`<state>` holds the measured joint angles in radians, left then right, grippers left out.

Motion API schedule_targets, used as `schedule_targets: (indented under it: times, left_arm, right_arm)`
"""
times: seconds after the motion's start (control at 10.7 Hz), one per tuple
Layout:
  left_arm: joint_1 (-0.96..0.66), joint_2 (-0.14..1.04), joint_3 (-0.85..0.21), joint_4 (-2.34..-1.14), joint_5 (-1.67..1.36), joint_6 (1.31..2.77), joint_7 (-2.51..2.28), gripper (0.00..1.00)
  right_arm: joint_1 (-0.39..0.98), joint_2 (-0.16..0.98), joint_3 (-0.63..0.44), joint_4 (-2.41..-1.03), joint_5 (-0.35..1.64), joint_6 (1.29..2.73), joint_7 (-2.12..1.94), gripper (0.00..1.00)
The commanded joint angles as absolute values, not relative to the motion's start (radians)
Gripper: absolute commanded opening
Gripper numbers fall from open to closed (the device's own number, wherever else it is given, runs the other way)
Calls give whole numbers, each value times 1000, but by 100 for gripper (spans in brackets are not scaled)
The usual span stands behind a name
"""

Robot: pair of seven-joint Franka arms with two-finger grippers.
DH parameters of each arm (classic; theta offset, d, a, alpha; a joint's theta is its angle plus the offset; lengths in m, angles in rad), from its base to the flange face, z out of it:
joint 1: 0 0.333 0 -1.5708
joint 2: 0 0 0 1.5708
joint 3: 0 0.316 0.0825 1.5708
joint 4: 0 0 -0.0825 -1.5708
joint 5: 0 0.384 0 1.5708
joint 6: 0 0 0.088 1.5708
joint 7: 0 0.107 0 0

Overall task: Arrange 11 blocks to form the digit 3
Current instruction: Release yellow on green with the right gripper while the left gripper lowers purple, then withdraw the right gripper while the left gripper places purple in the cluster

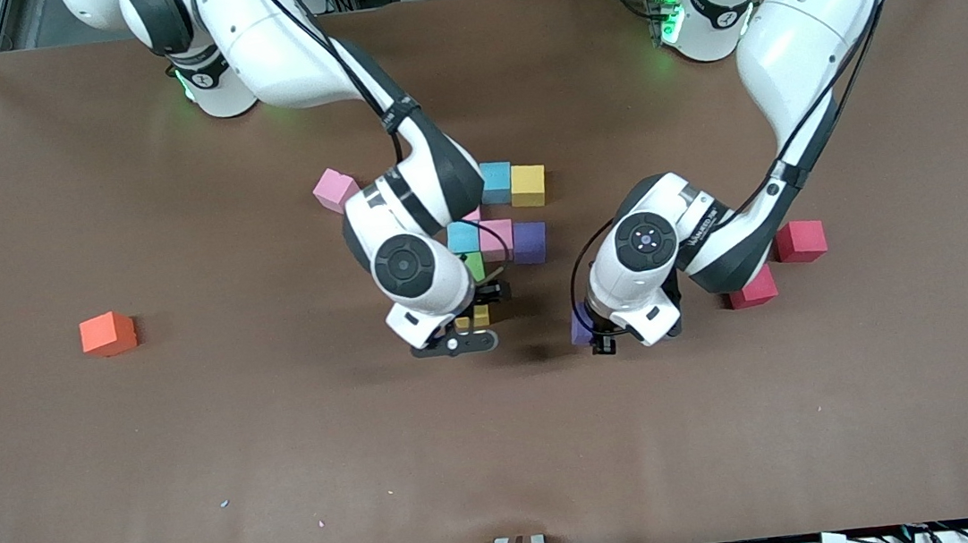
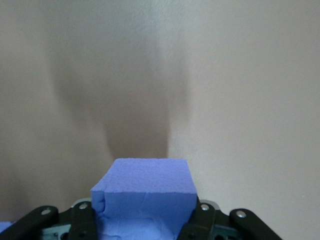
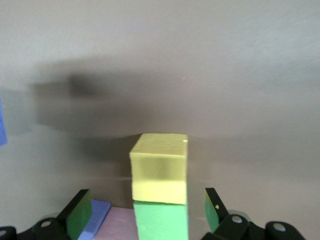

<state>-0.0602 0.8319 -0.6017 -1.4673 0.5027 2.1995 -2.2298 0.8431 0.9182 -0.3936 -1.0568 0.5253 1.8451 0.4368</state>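
Mixed-colour blocks lie grouped mid-table: blue (image 1: 495,182) and yellow (image 1: 528,185) side by side, then blue (image 1: 463,238), pink (image 1: 496,239) and purple (image 1: 529,241) in a row nearer the front camera. Nearer still come a green block (image 1: 474,265) and a yellow block (image 1: 481,313). My right gripper (image 1: 465,332) hangs open just over that yellow block (image 3: 160,167), which adjoins the green one (image 3: 161,220), with a finger on either side and apart from it. My left gripper (image 1: 604,340) is shut on a purple block (image 2: 145,200), low over bare table beside the group.
A loose pink block (image 1: 335,188) lies by the group toward the right arm's base. Two red blocks (image 1: 799,241) (image 1: 753,288) sit under the left arm's forearm. An orange block (image 1: 107,333) lies alone toward the right arm's end of the brown table (image 1: 289,472).
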Motion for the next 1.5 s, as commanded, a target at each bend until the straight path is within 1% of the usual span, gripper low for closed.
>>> schedule_targets:
  times: [0.0,0.19,0.28,0.47,0.75,0.94,1.03,1.12,1.22,1.41]
  left_arm:
    - [-170,841,-505,-1393,407,2174,-2214,0]
    - [-257,860,-428,-1359,333,2174,-2215,0]
    - [-300,873,-395,-1341,301,2174,-2217,0]
    - [-372,899,-345,-1296,249,2174,-2220,0]
    - [-436,926,-316,-1269,219,2175,-2233,0]
    - [-457,945,-314,-1255,218,2177,-2258,0]
    - [-471,957,-311,-1241,218,2177,-2270,0]
    - [-479,966,-307,-1238,218,2177,-2272,0]
    - [-482,968,-307,-1238,218,2180,-2284,0]
    - [-486,969,-307,-1238,218,2181,-2290,0]
  right_arm:
    - [844,870,-460,-1072,512,1757,379,100]
    - [850,861,-558,-1071,514,1674,327,100]
    - [850,845,-598,-1072,514,1660,298,100]
    - [836,830,-655,-1072,514,1605,179,100]
    - [724,734,-654,-1071,514,1513,144,100]
    - [677,649,-649,-1071,433,1479,71,100]
    - [645,602,-632,-1071,392,1461,43,100]
    - [567,563,-564,-1069,388,1424,37,100]
    - [484,519,-473,-1071,377,1404,38,100]
    - [392,454,-375,-1071,272,1401,25,100]
